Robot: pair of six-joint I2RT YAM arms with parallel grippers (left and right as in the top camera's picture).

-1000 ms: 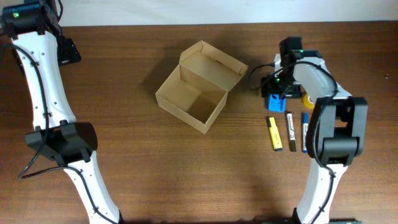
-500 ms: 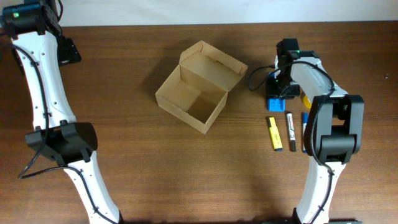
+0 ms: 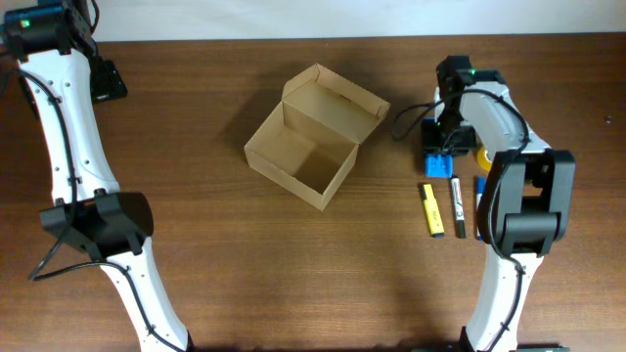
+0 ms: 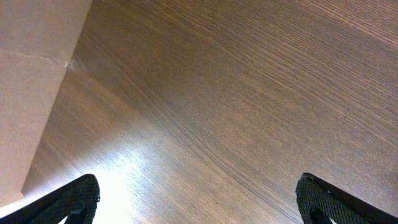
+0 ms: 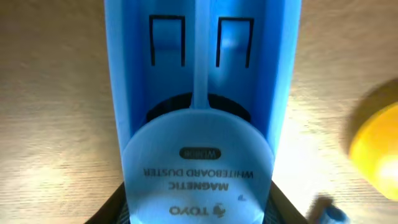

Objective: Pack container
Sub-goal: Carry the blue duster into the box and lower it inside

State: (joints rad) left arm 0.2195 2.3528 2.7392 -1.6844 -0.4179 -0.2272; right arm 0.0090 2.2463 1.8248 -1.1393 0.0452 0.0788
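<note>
The container (image 3: 284,174), a tan cardboard box with its flap lid standing open, sits empty at mid-table. My right gripper (image 3: 442,137) is at the right, down over a blue whiteboard duster (image 3: 437,165). In the right wrist view the duster (image 5: 199,93) fills the gap between my fingers (image 5: 198,208), which press on both its sides as it is lifted off the table. My left gripper (image 3: 103,80) is at the far left back, open and empty, and shows bare wood and the side of the box in the left wrist view (image 4: 196,199).
A yellow highlighter (image 3: 432,209), a black marker (image 3: 457,205) and a blue marker (image 3: 479,200) lie side by side in front of the duster. A yellow roll (image 3: 482,154) lies just right of it, also in the right wrist view (image 5: 376,149).
My right gripper has shifted slightly right and closed on the blue duster and begun to lift it. The left arm and the box have not moved.
</note>
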